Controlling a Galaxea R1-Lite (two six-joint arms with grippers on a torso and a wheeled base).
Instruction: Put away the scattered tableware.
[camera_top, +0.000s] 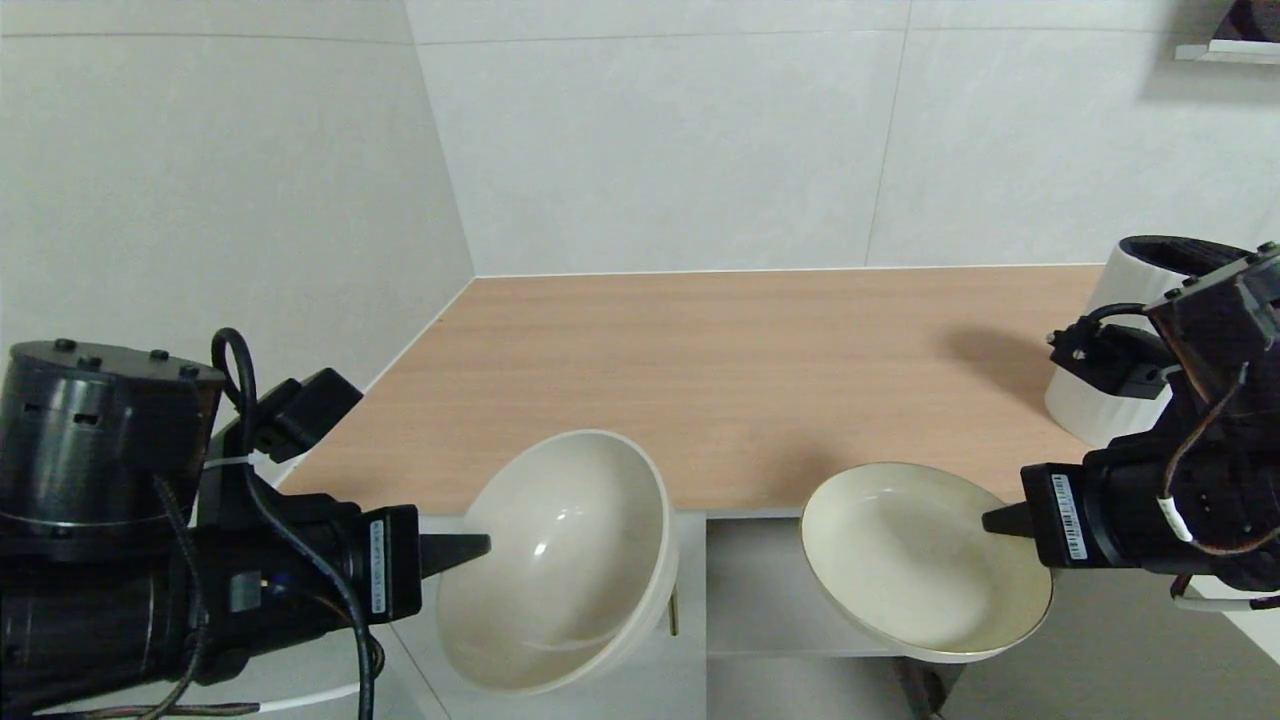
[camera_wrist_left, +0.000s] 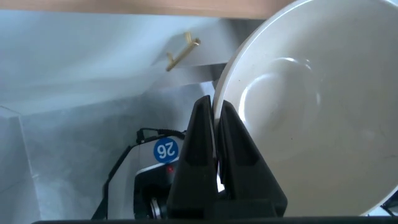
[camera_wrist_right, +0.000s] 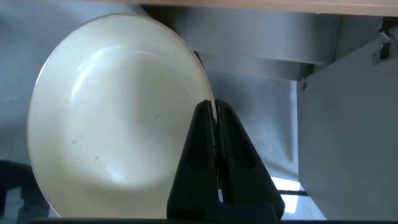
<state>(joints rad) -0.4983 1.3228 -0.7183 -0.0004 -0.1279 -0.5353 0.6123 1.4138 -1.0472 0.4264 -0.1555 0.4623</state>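
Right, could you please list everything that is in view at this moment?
counter: one, light wood, against the wall.
bowl: one, off-white, held off the counter's front edge, left.
plate: one, cream, gold rim, held off the front edge, right.
container: one, white, on the counter, far right.
cabinet handle: one, brass, below the counter.
left gripper: one, black, shut on the bowl's rim.
right gripper: one, black, shut on the plate's rim.

Countertop (camera_top: 700, 370) middle passable; white container (camera_top: 1090, 415) blocks right edge; held bowl (camera_top: 560, 560), plate (camera_top: 920, 560) crowd front edge.
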